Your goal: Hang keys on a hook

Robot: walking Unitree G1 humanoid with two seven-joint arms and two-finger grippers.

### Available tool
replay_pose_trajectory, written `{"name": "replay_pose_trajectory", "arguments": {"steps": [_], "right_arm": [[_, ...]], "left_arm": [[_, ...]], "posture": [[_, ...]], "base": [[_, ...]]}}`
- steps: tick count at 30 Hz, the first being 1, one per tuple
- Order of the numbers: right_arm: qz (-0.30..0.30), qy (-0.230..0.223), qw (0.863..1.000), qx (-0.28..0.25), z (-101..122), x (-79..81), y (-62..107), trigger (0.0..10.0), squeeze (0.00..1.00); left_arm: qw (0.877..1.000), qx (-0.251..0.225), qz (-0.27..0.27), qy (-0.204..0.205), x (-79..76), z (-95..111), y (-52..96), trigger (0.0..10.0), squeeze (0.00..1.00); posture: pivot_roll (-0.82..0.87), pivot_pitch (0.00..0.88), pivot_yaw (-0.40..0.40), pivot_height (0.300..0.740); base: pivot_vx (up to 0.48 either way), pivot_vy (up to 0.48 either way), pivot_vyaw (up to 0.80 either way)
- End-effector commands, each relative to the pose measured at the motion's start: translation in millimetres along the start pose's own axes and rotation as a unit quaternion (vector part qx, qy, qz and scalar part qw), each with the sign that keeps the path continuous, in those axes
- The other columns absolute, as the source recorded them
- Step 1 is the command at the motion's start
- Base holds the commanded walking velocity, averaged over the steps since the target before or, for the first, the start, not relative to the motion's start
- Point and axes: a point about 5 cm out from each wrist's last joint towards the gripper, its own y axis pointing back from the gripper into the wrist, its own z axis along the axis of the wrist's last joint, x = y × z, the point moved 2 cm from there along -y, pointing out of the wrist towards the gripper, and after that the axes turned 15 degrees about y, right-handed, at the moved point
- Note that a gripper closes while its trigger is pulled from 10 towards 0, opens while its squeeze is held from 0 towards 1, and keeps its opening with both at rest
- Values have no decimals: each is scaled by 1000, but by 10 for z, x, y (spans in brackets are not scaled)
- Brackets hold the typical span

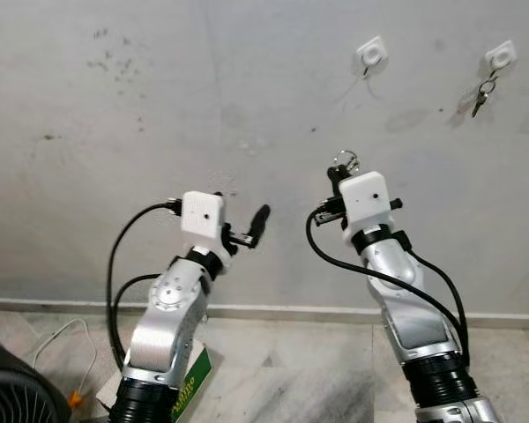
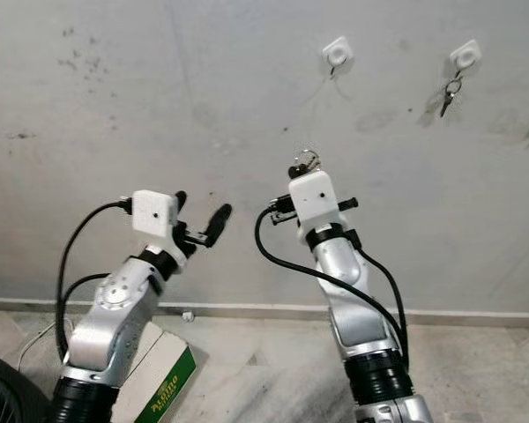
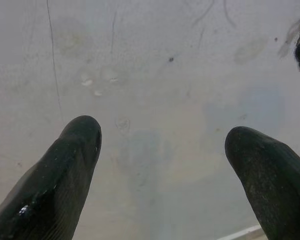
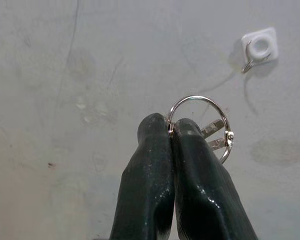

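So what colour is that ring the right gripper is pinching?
Shiny silver; the key ring shows best in the right wrist view.

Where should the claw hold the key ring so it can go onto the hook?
By the lower arc, from below, as the right claw does now. Its shut fingers pinch the ring edge-on, leaving the upper loop open towards the empty hook on the wall.

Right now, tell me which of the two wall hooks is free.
The left hook, above the right gripper holding the key ring, is free. The right hook already has keys hanging from it.
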Motion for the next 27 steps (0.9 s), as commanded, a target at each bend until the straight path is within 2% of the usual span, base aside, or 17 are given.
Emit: {"name": "replay_pose_trajectory", "arguments": {"steps": [1, 18, 23, 27], "right_arm": [[-4, 7, 1000, -8, 33, -48, -16, 10000, 0], [1, 8, 1000, -8, 31, -21, -8, 10000, 0], [-1, 9, 1000, -19, 80, -29, -16, 10000, 0], [2, 13, 1000, -25, 109, -11, -20, 10000, 0]], "left_arm": [[1000, -2, 1, -1, -5, 11, -10, 10000, 0], [1000, -1, -2, 4, -3, 3, -10, 10000, 0], [1000, -2, -1, -12, 8, 14, -6, 10000, 0], [1000, -4, 1, -8, 10, 22, -3, 10000, 0]], "posture": [[-11, 0, 43, 740], [-10, 0, 44, 740], [-6, 0, 46, 740], [-7, 0, 47, 740]], "base": [[0, -360, 0], [0, -370, 0], [0, 0, 0], [0, 0, 0]]}}
